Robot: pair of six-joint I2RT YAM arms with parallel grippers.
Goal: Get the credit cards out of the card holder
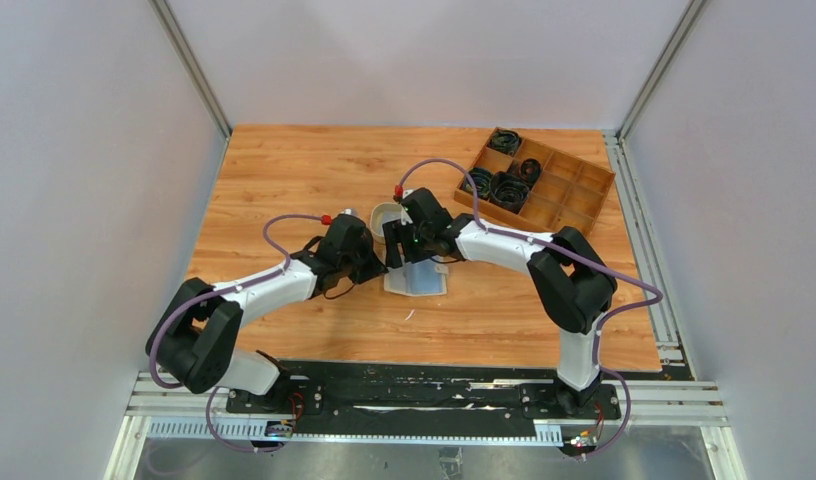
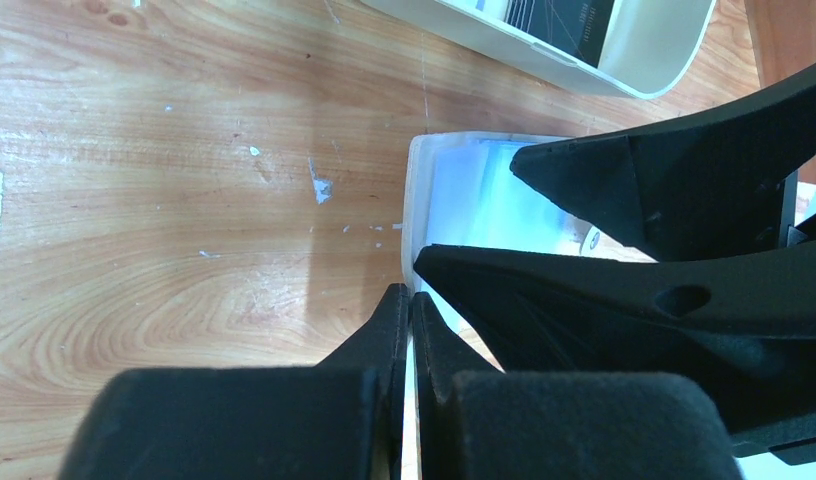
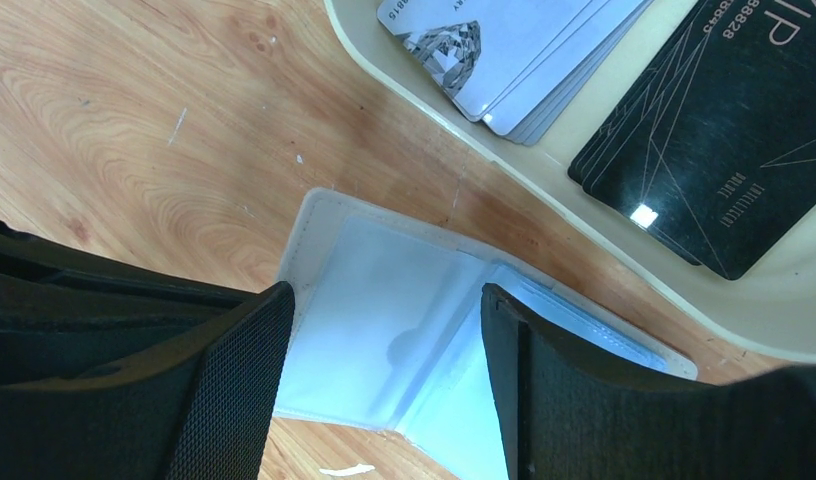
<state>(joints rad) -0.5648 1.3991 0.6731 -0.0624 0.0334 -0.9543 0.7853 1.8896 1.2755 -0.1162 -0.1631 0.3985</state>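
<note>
Card holder [image 1: 421,280] lies opened flat near the middle of the desk [image 1: 284,180], with both arms bent in over it. Desk top is orange-brown wood grain with a matt finish. Pale grey walls stand on three sides, with metal rails [image 1: 194,70] running up the back corners. A cream dish [image 1: 382,212] sits just behind the holder. A wooden tray [image 1: 559,200] holding black coils is at the far right, well apart. Left claw [image 1: 382,264] is at the holder's left edge; right claw [image 1: 397,248] is over its back part.

Left wrist view: left claw [image 2: 409,305] is pressed together, pinching the card holder [image 2: 416,200] at its cream edge, and a pale sliver runs between the pads. A pale blue plastic pocket [image 2: 474,190] shows inside the leaf. The right claw's fingers [image 2: 624,190] cross above it. The wood here is scuffed, with small white flecks.

Right wrist view: right claw [image 3: 384,300] is spread wide, one finger on either side of the clear pockets, gripping nothing. The card holder [image 3: 324,215] lies flat on the wood, just beside the dish [image 3: 784,310]. In the dish, a fanned stack of silver cards [image 3: 524,50] lies next to some black cards [image 3: 724,140].
</note>
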